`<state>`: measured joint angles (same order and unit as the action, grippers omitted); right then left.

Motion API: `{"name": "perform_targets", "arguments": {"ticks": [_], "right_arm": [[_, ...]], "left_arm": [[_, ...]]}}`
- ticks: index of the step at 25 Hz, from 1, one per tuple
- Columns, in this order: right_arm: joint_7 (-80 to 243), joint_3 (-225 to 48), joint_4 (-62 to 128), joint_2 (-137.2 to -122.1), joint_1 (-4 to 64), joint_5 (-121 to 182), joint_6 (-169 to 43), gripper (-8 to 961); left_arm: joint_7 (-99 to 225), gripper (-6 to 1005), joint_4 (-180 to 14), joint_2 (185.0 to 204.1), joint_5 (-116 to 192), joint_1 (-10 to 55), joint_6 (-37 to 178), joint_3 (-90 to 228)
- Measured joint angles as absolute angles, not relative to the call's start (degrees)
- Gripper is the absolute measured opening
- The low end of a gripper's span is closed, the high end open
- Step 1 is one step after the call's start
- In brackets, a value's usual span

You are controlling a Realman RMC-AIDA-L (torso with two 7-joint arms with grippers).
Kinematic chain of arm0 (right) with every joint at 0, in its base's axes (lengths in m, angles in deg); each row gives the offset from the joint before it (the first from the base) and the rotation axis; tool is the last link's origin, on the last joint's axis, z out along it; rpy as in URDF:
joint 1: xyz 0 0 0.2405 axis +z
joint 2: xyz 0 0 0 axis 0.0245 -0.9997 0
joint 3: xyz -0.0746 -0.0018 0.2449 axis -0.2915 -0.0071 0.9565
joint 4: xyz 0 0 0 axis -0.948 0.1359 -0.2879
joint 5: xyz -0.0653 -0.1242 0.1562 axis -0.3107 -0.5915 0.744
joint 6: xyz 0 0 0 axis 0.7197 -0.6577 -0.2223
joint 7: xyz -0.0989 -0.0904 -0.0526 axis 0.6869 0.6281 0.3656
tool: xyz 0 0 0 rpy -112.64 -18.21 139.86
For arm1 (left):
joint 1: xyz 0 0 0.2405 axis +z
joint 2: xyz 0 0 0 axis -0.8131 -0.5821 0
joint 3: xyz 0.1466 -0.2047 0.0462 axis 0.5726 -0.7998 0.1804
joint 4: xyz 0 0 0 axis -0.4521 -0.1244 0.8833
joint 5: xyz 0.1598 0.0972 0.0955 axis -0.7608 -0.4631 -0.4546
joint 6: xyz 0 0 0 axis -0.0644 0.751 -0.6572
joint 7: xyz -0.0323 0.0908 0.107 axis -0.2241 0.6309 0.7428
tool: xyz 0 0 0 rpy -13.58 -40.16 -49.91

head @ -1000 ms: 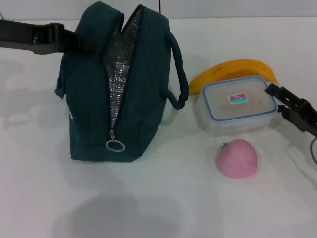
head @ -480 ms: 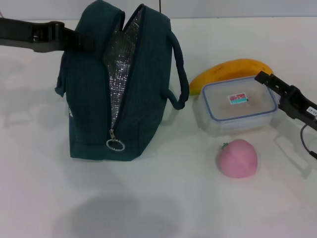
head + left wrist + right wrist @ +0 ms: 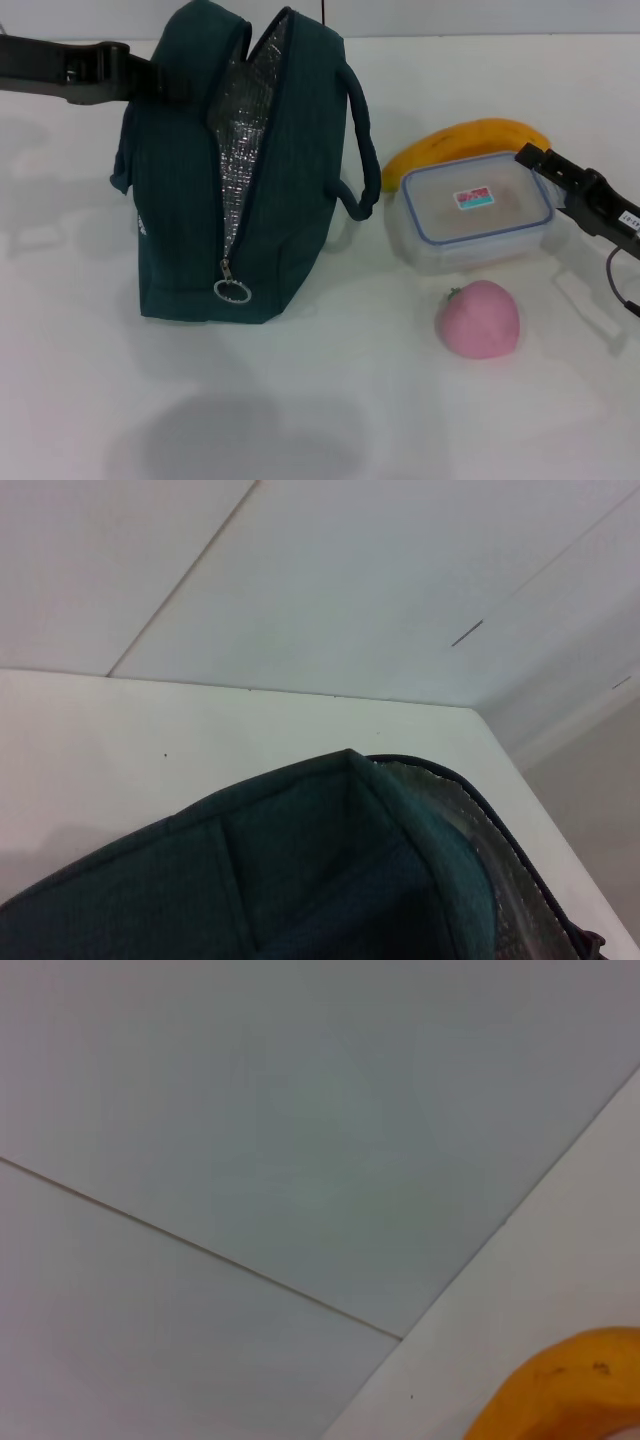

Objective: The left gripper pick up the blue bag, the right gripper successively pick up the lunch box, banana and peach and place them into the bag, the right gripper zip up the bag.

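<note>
Your right gripper (image 3: 535,162) touches the lunch box's (image 3: 470,212) right end; its fingers are wide apart. That box lies longways toward the bag (image 3: 235,170), which your left gripper (image 3: 165,82) holds up.

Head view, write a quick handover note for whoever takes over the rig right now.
Left gripper: at the upper side of the dark teal fabric bag, which stands unzipped, foil lining showing.
Right gripper: at the right end of the clear blue-rimmed lunch box, not lifted.
Yellow banana behind the box, pink peach in front, both on the white table.
Done: bag held open.
Left: load box, banana, peach; zip.
</note>
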<state>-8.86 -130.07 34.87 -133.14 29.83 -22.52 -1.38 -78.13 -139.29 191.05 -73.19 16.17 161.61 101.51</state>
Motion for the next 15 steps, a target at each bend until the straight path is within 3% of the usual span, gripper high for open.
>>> {"name": "perform_targets", "arguments": {"ticks": [15], "right_arm": [[-8.88, -129.46, 35.24, -133.14, 29.4, -22.42, -0.17, 230]], "left_arm": [[-77.85, 39, -139.38, 190.95, -73.19, 16.25, 161.61, 101.51]]}}
